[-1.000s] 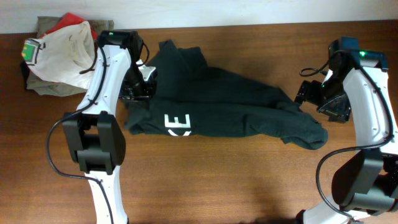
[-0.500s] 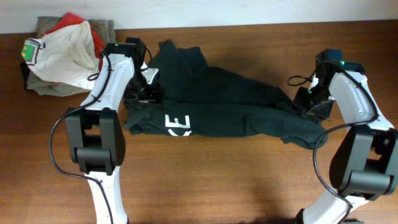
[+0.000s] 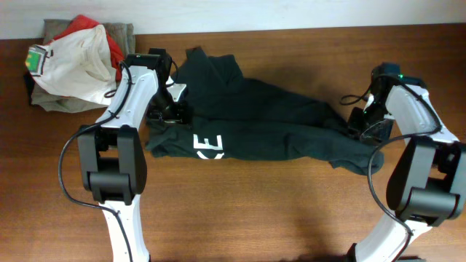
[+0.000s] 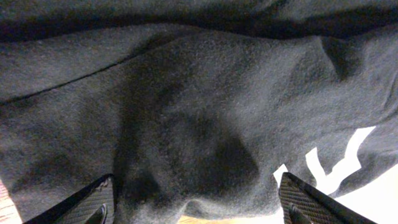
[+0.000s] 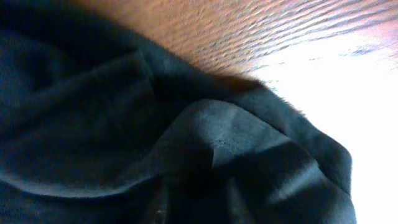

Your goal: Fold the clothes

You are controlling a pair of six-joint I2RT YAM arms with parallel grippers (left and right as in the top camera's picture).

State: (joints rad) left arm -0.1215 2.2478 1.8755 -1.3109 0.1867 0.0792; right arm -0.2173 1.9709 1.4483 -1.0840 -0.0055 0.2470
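Note:
The clothes, one black shirt [image 3: 262,124] with white lettering [image 3: 207,145], lie crumpled across the middle of the wooden table [image 3: 255,211]. My left gripper [image 3: 169,109] hovers over the shirt's left end. In the left wrist view its fingers [image 4: 87,202] stand wide apart, open, with a hump of black fabric [image 4: 186,124] and white letters [image 4: 339,165] between them. My right gripper [image 3: 362,122] is down on the shirt's right end. In the right wrist view its fingers are buried in dark fabric [image 5: 124,124], and the folds gather to a pinch at the bottom middle.
A pile of folded garments lies at the back left: a white one with a green tag [image 3: 69,62] on top, a red one [image 3: 87,25] and an olive-grey one [image 3: 54,29] beneath. Bare wood [image 5: 249,37] shows beyond the shirt's right end.
My left gripper has opened and come down over the shirt's left end. My right arm has swung in to the left onto the shirt's right end and is closing there.

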